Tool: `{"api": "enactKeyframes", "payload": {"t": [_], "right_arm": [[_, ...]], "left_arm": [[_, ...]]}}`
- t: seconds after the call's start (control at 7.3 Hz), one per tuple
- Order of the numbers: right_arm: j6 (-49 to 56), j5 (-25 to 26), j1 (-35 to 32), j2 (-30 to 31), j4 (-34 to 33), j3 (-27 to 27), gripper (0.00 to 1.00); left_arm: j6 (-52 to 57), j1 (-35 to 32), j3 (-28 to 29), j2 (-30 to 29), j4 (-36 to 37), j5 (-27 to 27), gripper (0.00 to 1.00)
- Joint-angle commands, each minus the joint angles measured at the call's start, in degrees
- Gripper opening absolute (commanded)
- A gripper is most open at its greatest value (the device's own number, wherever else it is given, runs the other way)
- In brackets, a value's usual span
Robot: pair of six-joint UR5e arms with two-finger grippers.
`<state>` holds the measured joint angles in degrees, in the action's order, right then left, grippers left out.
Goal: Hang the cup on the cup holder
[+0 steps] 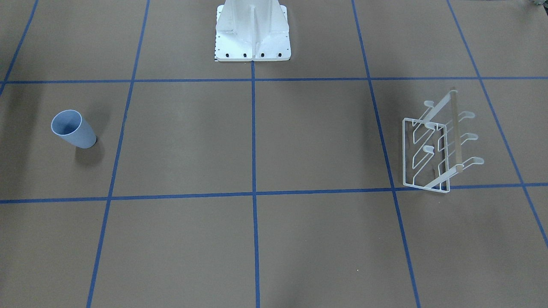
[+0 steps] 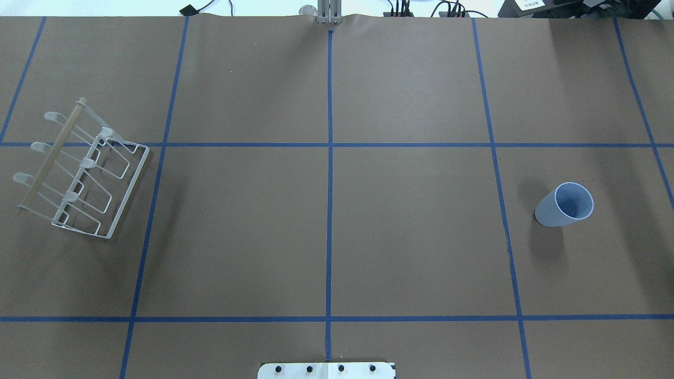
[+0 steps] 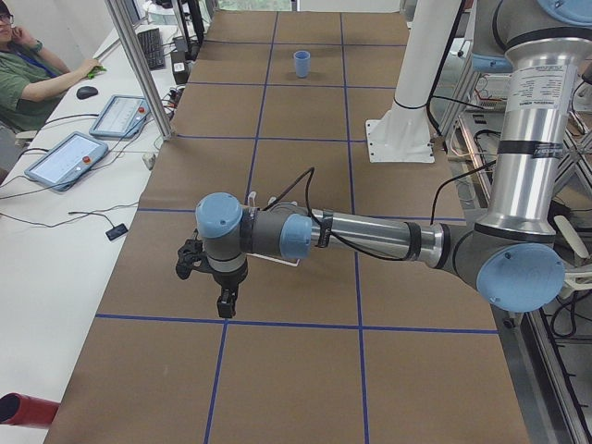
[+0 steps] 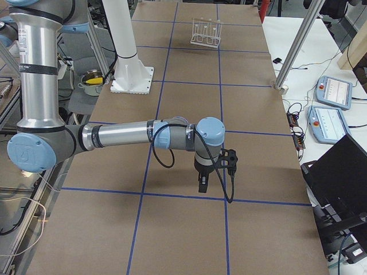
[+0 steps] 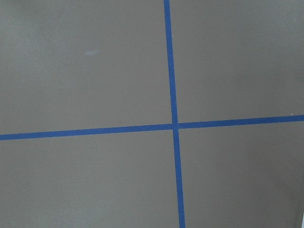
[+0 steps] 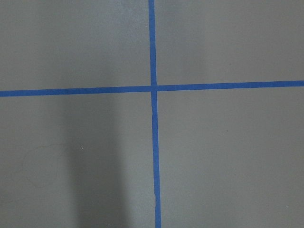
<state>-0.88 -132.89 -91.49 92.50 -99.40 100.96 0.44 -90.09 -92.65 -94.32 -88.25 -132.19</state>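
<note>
The pale blue-grey cup (image 1: 73,129) stands upright on the brown table, on the robot's right side (image 2: 564,205); it is far off in the exterior left view (image 3: 302,63). The white wire cup holder (image 1: 432,147) with its wooden rod stands on the robot's left side (image 2: 79,173), far off in the exterior right view (image 4: 206,31). My left gripper (image 3: 225,301) and right gripper (image 4: 203,182) show only in the side views, hanging above the table; I cannot tell whether they are open or shut. Both wrist views show only bare table and blue tape.
The white robot base (image 1: 252,38) stands at the table's middle edge (image 2: 326,370). Blue tape lines form a grid on the table. Aluminium posts (image 3: 139,69) (image 4: 292,51), tablets and a seated operator (image 3: 28,74) are along the far side.
</note>
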Motion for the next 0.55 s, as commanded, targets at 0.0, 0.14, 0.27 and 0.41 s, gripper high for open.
{"api": "enactKeyframes", "payload": {"t": [0.0,0.14,0.27,0.41], "right_arm": [[0.09,0.09,0.00,0.49,0.09,0.02,1.00],[0.09,0.09,0.00,0.49,0.18,0.02,1.00],[0.09,0.26,0.00,0.49,0.18,0.02,1.00],[0.09,1.48,0.00,0.49,0.18,0.11,1.00]], "left_arm": [[0.00,0.00,0.10,-0.07,0.00,0.26,0.98],[0.00,0.00,0.01,-0.07,0.00,0.35,0.98],[0.00,0.00,0.01,-0.07,0.00,0.53,0.98],[0.00,0.09,-0.08,-0.16,0.00,0.61,0.98]]}}
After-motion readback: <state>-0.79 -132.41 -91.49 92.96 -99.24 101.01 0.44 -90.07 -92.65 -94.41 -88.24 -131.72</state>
